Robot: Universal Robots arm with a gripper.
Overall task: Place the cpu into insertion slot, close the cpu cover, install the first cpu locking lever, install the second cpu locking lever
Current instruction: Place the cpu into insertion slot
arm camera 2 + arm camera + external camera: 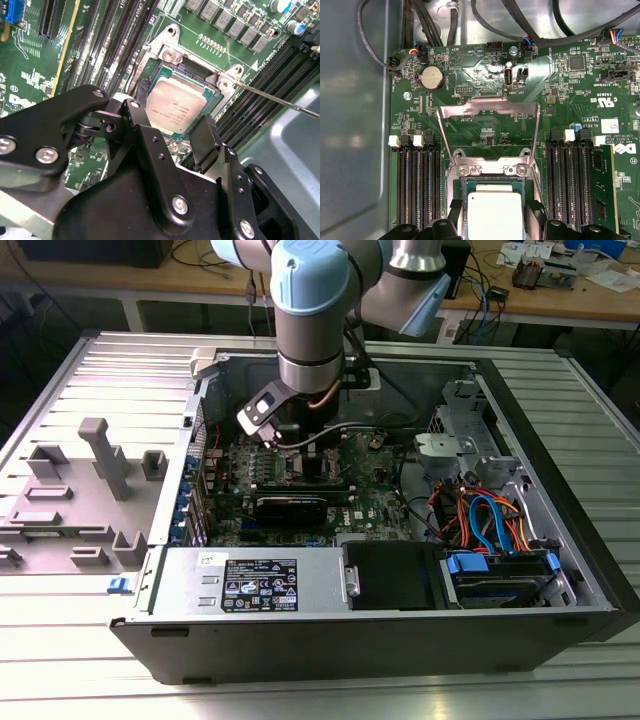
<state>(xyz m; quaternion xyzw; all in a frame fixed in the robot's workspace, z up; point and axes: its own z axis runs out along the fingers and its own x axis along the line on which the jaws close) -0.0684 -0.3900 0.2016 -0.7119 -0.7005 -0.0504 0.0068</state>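
The cpu (495,212), a flat square chip with a matte silver-grey metal top on a thin green edge, sits level in the insertion slot (490,170), a dark socket with a bright stamped metal rim. The tool (495,207) comes down over it, and its two black, angular fingers (210,137) are open above opposite edges of the chip, not gripping it; both wrist views show this. The cpu cover (490,103), a thin silvery frame with a large square window, stands swung up from the far hinge side of the slot, clear of the chip. A slim metal lever (270,97) runs out sideways from one corner of the slot. Long black memory slots (417,190) flank the socket closely on both sides, so room beside the fingers is narrow. In the exterior view the arm reaches down into the open computer case (400,640) on the ribbed metal table (60,680).
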